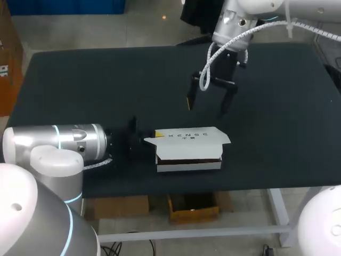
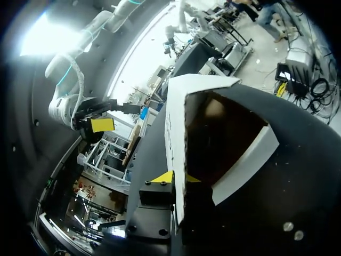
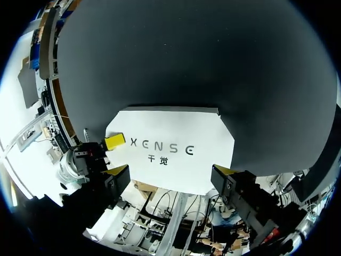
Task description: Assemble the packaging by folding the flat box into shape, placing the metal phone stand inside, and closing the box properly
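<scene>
Box (image 1: 189,162) lies on black table (image 1: 80,80), lid (image 1: 192,134) pinched by left tool (image 1: 152,137); right tool (image 1: 206,106) hangs wide.

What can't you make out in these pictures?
- Phone stand: none visible. In the head view the lid covers the box; in the left wrist view the inside is too dark.
- Left hand: in the head view it is mostly lost against the dark table.
- Box walls: in the right wrist view, hidden under the lid.
</scene>
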`<state>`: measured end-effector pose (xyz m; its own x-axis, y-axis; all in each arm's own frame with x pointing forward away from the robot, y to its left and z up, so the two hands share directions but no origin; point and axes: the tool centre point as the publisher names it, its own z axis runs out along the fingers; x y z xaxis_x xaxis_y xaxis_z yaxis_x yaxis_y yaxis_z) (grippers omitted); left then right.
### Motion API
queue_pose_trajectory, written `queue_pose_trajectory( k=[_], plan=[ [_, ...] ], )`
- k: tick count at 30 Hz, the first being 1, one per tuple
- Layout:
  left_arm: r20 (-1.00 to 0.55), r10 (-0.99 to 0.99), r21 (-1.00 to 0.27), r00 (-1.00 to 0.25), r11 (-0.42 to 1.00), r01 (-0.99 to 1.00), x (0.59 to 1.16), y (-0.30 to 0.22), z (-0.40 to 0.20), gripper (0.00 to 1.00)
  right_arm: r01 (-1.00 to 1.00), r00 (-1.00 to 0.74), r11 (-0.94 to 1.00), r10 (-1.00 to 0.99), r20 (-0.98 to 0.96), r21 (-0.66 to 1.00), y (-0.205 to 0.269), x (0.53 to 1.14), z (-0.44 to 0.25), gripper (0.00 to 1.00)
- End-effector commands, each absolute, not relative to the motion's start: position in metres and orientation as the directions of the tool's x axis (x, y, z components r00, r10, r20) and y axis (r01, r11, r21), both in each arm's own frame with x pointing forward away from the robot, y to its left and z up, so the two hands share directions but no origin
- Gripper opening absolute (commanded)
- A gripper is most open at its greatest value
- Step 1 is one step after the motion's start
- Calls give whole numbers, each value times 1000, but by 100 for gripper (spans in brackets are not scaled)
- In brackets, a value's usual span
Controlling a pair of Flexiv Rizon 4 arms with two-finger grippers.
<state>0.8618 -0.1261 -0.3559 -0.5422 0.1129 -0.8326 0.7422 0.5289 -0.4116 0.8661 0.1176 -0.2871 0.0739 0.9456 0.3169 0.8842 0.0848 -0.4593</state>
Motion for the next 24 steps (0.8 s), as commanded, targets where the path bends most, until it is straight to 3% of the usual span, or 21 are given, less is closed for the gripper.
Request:
queue_pose_trajectory(
  k=[1, 3, 4, 5, 11, 24],
  plan=[
    [-837, 108, -410, -536, 526, 745, 867, -129, -360, 0, 879, 97, 70, 942, 322, -472, 106, 864, -291, 82],
    [-840, 109, -405, -531, 524, 749, 865, -129, -359, 0, 880, 108, 57, 943, 314, -471, 102, 861, -291, 71],
    [-841, 110, -404, -530, 523, 751, 865, -129, -359, 0, 881, 108, 53, 945, 309, -470, 100, 859, -291, 49],
    [-842, 110, -402, -528, 523, 752, 864, -129, -359, 0, 882, 107, 52, 946, 306, -468, 99, 857, -291, 46],
    [-852, 103, -388, -514, 535, 750, 860, -128, -360, 0, 875, 124, 36, 947, 296, -483, 95, 846, -303, 54],
    [-868, 106, -361, -486, 538, 762, 852, -125, -365, 0, 868, 166, 8, 937, 306, -496, 82, 825, -330, 47]
  ],
)
